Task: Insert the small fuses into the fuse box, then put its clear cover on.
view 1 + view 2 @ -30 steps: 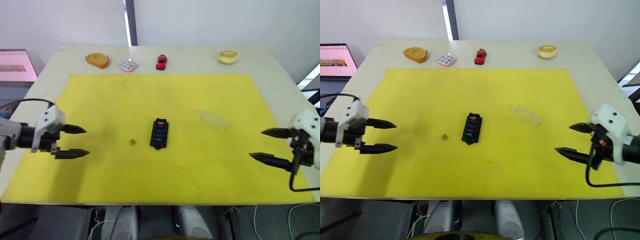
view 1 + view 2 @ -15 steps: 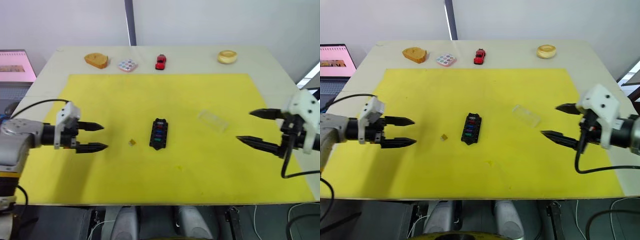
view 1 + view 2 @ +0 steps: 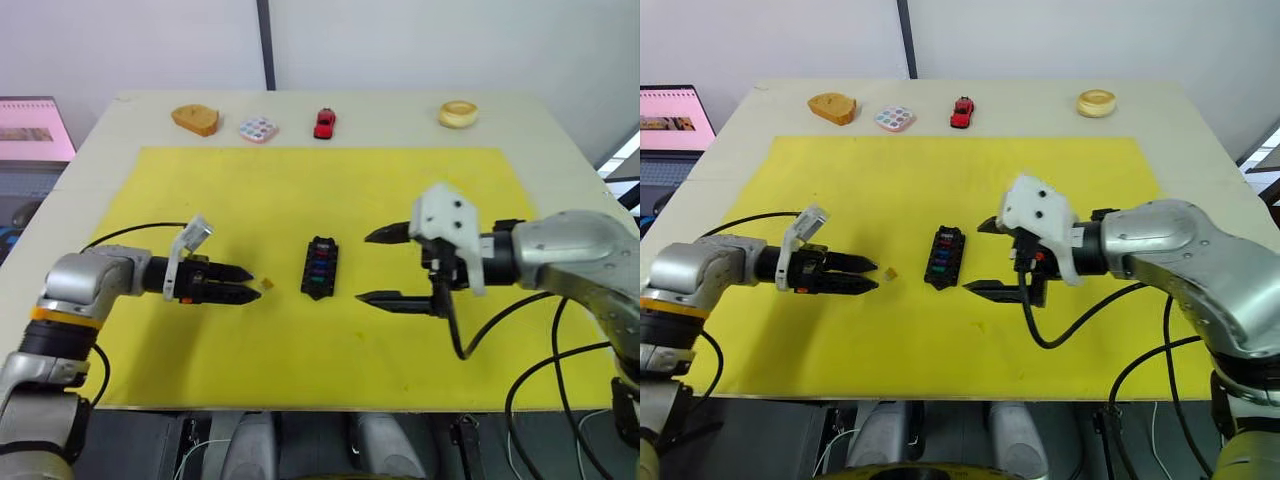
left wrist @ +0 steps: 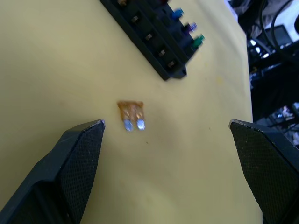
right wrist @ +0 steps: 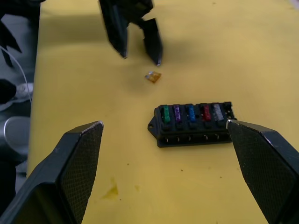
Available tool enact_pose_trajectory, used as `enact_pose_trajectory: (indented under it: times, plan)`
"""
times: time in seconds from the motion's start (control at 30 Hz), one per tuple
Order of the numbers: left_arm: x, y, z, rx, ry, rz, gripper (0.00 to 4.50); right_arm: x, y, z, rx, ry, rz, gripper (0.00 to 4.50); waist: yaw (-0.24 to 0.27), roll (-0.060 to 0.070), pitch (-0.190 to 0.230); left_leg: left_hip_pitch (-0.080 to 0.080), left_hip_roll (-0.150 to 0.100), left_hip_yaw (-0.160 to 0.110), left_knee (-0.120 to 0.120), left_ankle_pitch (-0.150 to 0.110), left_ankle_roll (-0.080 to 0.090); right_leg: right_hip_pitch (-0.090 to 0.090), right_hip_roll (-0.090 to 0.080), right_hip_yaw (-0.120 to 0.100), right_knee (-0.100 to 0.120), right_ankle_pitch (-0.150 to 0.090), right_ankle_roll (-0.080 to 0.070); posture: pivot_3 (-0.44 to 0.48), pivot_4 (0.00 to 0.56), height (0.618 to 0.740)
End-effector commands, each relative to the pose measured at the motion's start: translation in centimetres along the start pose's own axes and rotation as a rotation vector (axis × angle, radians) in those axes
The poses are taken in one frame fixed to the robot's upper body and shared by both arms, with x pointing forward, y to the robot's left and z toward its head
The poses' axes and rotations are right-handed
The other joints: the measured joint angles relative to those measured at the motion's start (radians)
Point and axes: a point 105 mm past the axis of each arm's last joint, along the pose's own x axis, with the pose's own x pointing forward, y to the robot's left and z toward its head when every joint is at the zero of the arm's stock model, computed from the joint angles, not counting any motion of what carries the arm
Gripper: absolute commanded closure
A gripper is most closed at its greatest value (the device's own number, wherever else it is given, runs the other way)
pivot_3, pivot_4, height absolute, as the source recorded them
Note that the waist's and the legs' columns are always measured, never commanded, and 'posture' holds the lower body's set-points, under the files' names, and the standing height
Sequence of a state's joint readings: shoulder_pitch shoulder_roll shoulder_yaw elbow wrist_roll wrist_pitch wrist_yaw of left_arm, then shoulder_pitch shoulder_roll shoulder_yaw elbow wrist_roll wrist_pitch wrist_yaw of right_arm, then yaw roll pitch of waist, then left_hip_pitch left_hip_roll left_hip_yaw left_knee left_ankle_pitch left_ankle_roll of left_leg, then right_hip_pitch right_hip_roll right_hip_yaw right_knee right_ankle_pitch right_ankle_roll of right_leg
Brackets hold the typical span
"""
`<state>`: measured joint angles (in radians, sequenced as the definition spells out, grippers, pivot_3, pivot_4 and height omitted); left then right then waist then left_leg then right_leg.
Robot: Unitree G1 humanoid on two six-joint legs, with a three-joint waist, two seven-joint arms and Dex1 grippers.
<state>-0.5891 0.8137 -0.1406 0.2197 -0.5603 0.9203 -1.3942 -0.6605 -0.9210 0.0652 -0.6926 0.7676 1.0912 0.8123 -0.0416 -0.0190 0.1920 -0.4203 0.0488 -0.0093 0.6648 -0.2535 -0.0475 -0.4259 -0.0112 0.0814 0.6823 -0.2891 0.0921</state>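
The black fuse box lies mid-mat with several coloured small fuses seated in one row. One amber fuse lies loose on the mat just left of the box. My left gripper is open, its fingertips flanking the near side of the amber fuse without touching it. My right gripper is open just right of the box, one finger on each side of the box's line. The clear cover is hidden, where my right arm lies.
A yellow mat covers most of the table. Along the far edge stand an orange bread-like piece, a pastel-dotted white tile, a red toy car and a round tan object. A screen sits off the table's left.
Both arms have swung inward from the mat's sides to the fuse box. The left gripper has stayed open and reached the amber fuse. The right arm now covers the clear cover's spot.
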Motion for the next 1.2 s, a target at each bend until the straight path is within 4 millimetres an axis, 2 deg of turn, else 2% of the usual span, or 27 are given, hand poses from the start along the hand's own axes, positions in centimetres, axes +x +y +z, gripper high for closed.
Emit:
enact_pose_trajectory:
  times: [0.03,0.3,0.83,0.97,1.2]
  plan:
    - [0.3,0.8,0.1,-0.008,0.008,0.003,0.00,0.1,-0.3,0.9,-0.048,-0.026,-0.015,0.03,0.000,0.000,0.000,0.000,0.000,0.000,0.000,0.000,0.000,0.000,0.000,0.000,0.000,0.000,0.000,0.000,0.150,0.740]
    - [2.1,1.0,-1.5,-0.038,0.067,-0.086,0.00,-0.1,-0.5,1.1,-0.051,-0.032,-0.019,0.03,0.005,0.000,0.000,0.000,0.000,0.000,0.000,0.000,0.000,0.000,0.000,0.000,0.000,0.000,0.000,0.000,0.150,0.740]
    - [3.8,0.4,-2.4,-0.043,0.103,-0.161,0.00,-0.3,-0.5,0.5,-0.041,-0.009,-0.039,0.03,0.027,0.001,-0.001,0.000,0.000,0.000,0.000,0.000,0.000,0.000,-0.001,0.000,0.000,0.000,0.000,0.000,0.150,0.740]
    - [3.9,1.0,-2.4,-0.051,0.091,-0.128,1.21,-0.2,-0.5,0.4,-0.041,-0.001,-0.040,0.00,0.027,0.001,-0.001,0.000,-0.001,0.000,0.000,0.000,0.000,0.000,-0.001,0.000,0.000,0.000,0.000,0.000,0.150,0.740]
    - [3.5,1.7,-2.4,-0.084,0.068,-0.101,1.21,-0.1,-0.4,0.2,-0.044,0.004,-0.038,0.00,0.027,0.001,-0.001,0.000,-0.001,0.000,0.001,0.000,0.001,0.001,-0.001,0.000,0.000,0.000,0.000,0.000,0.150,0.740]
